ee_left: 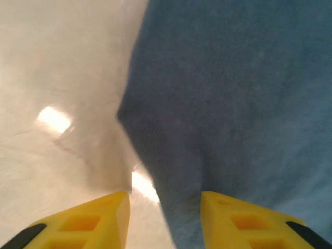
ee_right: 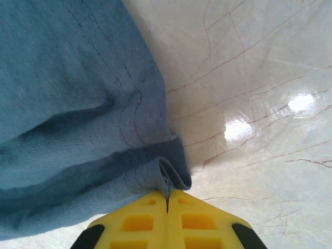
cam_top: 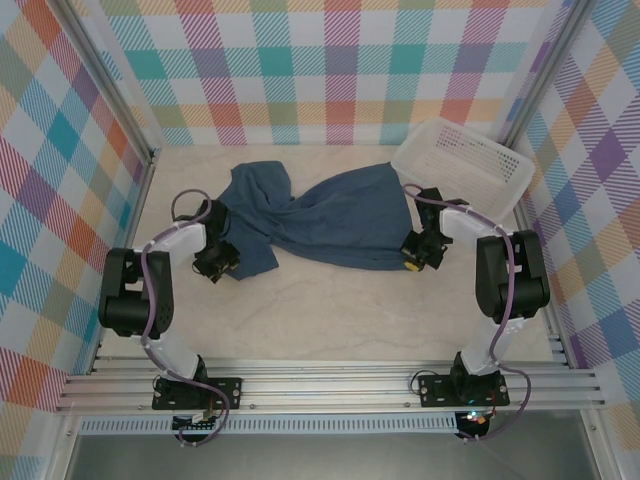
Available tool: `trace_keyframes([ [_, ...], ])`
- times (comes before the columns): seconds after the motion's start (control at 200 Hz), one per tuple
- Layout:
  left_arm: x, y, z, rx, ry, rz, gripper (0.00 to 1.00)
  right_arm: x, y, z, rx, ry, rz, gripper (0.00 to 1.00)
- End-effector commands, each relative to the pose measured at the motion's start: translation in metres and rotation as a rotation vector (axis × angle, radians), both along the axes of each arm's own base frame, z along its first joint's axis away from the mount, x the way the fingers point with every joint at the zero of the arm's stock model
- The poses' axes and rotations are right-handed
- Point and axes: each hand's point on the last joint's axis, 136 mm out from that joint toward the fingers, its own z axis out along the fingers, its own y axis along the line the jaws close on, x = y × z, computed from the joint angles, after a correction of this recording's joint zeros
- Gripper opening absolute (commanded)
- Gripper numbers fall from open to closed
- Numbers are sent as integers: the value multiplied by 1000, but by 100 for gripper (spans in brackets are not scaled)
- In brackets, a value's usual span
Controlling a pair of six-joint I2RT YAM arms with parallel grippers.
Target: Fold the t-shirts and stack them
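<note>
A dark teal-blue t-shirt (cam_top: 330,215) lies rumpled across the middle of the table, twisted near its centre. My left gripper (cam_top: 222,262) stands open at the shirt's near left corner. In the left wrist view the cloth (ee_left: 244,104) lies between and beyond the yellow fingers (ee_left: 104,218), its edge running down into the gap. My right gripper (cam_top: 412,258) is shut on the shirt's near right corner. The right wrist view shows the hemmed edge (ee_right: 150,161) pinched between the closed yellow fingers (ee_right: 140,220).
A white perforated basket (cam_top: 462,160) sits at the back right, just beyond the right arm. Checked walls enclose the pale marble table (cam_top: 330,320). Free tabletop lies between the shirt and the arm bases.
</note>
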Motion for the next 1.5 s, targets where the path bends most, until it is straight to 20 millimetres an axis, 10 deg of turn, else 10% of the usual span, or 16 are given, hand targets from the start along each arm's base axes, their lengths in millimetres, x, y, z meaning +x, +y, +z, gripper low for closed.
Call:
trace_keyframes([
  [0.0,22,-7,-12,-39,-27,21,34,-7,-1,8,13,-5,14,0],
  [0.18,13,7,4,74,-11,34,0,-9,-2,8,13,-9,9,0],
  [0.61,-45,7,70,213,306,-169,0,10,-2,13,-5,-64,71,0],
  [0.9,-96,-20,56,126,553,-355,0,12,-1,8,-10,-67,115,0],
  [1.05,-72,-25,46,161,560,-408,9,12,-2,6,-13,-59,117,0],
  [1.265,14,-70,15,20,340,-346,28,9,-4,6,-22,-51,117,0],
  [1.494,12,-68,47,18,288,-300,57,7,-5,8,-29,-48,114,0],
])
